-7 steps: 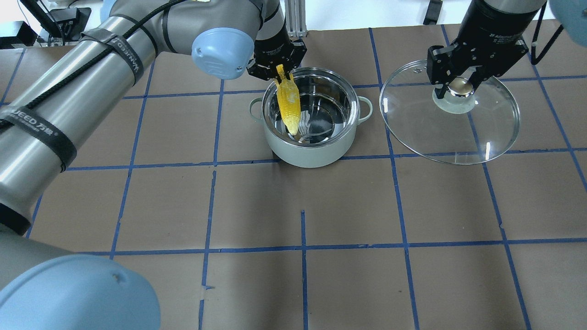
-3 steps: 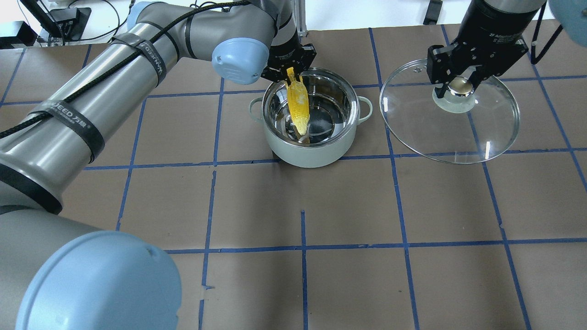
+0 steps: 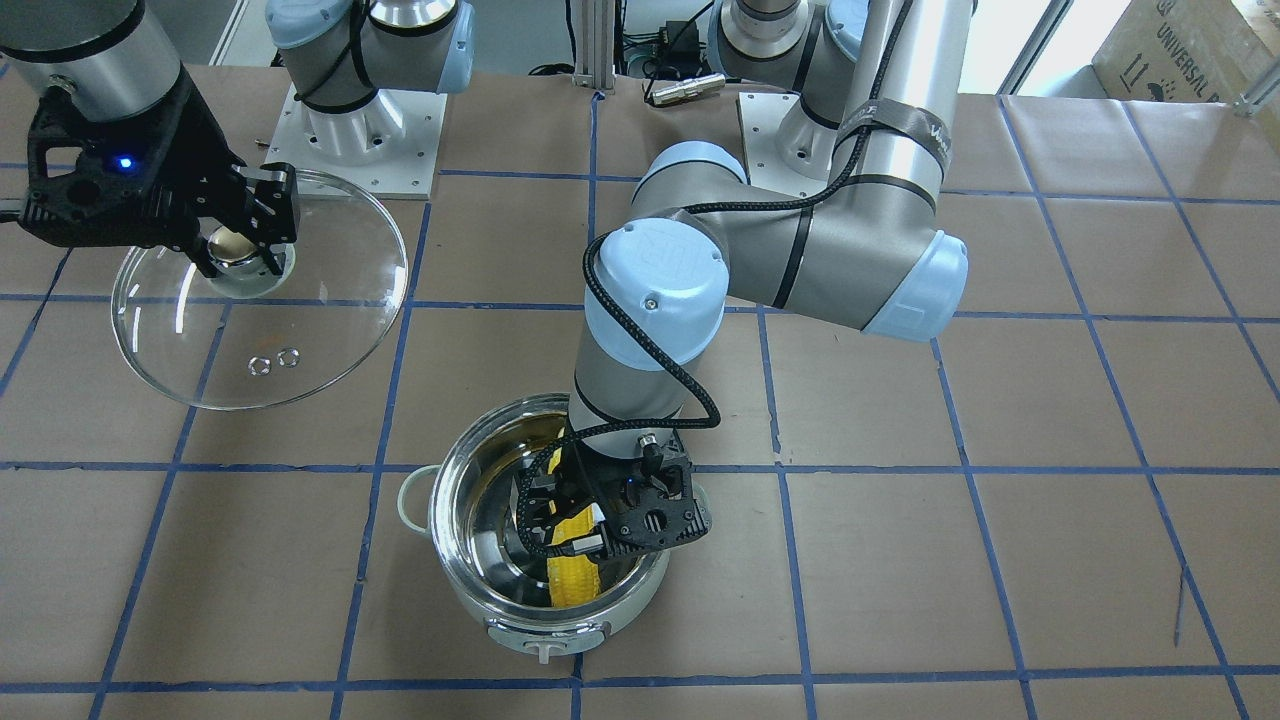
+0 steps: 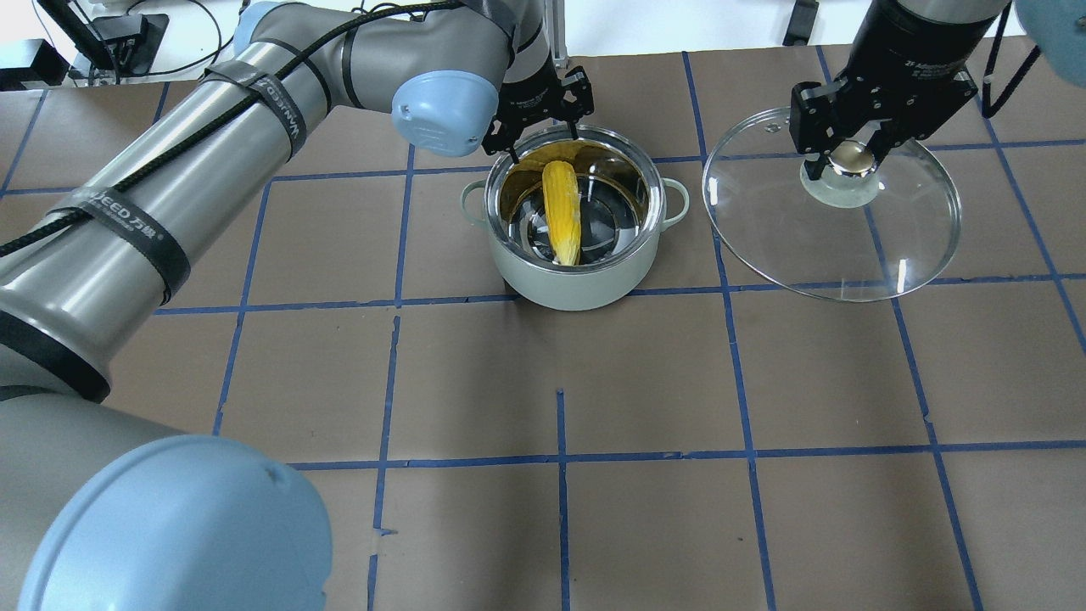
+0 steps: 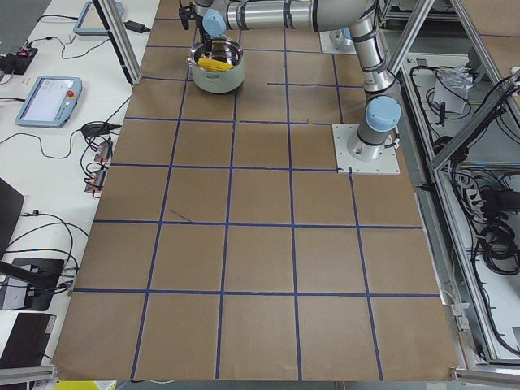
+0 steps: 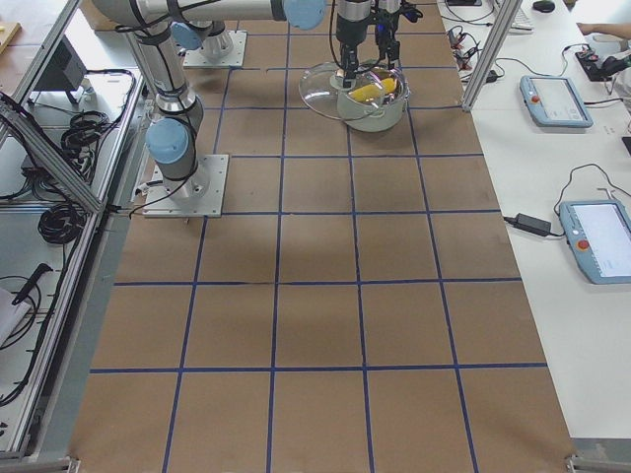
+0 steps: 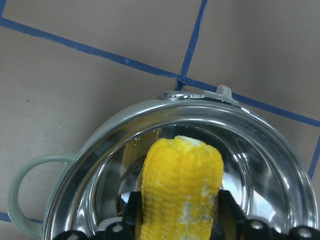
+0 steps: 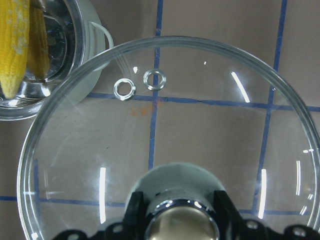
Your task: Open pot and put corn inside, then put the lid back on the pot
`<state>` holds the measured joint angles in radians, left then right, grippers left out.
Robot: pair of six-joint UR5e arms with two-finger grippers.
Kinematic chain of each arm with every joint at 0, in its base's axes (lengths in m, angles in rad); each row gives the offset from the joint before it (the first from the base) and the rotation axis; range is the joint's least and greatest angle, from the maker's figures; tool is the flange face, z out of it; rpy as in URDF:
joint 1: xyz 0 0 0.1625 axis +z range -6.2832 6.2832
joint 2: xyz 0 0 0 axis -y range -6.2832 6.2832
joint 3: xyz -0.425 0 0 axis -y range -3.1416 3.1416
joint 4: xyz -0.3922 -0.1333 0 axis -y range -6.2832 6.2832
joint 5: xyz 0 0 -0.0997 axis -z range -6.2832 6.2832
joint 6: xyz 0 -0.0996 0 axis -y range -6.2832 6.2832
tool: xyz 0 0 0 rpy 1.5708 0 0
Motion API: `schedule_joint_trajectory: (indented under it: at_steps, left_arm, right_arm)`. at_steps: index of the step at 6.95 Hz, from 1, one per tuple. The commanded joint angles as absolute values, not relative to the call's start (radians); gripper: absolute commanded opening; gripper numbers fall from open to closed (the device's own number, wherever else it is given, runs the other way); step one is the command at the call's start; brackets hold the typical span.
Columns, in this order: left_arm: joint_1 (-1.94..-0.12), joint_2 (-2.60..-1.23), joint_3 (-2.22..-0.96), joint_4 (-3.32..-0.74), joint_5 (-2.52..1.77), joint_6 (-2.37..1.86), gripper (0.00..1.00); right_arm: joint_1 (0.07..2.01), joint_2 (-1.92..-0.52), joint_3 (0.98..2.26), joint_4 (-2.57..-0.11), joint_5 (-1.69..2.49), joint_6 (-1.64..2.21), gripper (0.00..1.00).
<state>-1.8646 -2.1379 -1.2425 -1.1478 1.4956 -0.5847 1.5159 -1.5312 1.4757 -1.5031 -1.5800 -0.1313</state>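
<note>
The mint-green pot [image 4: 577, 288] stands open at the table's far middle. The yellow corn [image 4: 562, 212] lies inside it, leaning against the steel wall, pointed end down; it also shows in the front view [image 3: 572, 580]. My left gripper [image 4: 543, 146] hangs over the pot's far rim, open, its fingers on either side of the corn's blunt end [image 7: 180, 185]. My right gripper [image 4: 853, 161] is shut on the knob of the glass lid [image 4: 848, 246] and holds it tilted above the table, right of the pot. The lid's two vent rings show in the right wrist view [image 8: 140, 82].
The table [image 4: 560, 509] is covered in brown paper with a blue tape grid. The arm bases [image 3: 350, 130] stand at the robot's side. Tablets [image 6: 557, 99] and cables lie on the side bench beyond the table edge.
My left gripper has opened and let go of the corn, which has dropped from hanging upright into the pot. The right gripper and the lid have not moved.
</note>
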Motion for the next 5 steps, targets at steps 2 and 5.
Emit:
schedule_joint_trajectory:
  at_steps: [2,5]
  left_arm:
    - [-1.804,-2.041,-1.29,-1.182,1.505,-0.315,1.0]
    - [-1.59,-1.71,-1.629,-1.186,1.393,-0.06,1.0]
  right_arm:
    - [1.538,-1.534,1.477,-1.531,-1.568,-0.066,0.52]
    - [1.685,-1.456,1.54,-1.757,-1.583,0.049,0.52]
